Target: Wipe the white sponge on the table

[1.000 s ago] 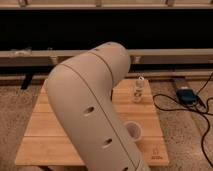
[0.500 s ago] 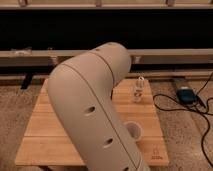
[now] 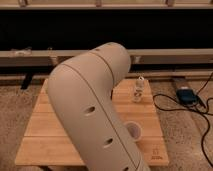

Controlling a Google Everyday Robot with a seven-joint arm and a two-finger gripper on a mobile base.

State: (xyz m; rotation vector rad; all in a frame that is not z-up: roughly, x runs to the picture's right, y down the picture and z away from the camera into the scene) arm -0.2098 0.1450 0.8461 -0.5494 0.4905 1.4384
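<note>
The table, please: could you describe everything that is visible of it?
The table is small and rectangular, made of light honey-coloured planks, and stands level on a speckled floor. The robot's beige arm hides its middle. A translucent cup and a small pale object stand near its right edge as seen. The pincer is out of view.

arm (image 3: 92, 107) arched high — hand (image 3: 138, 91) low beyond elbow

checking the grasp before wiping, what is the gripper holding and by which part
cannot tell: the arm hides the gripper and much of the table
</note>
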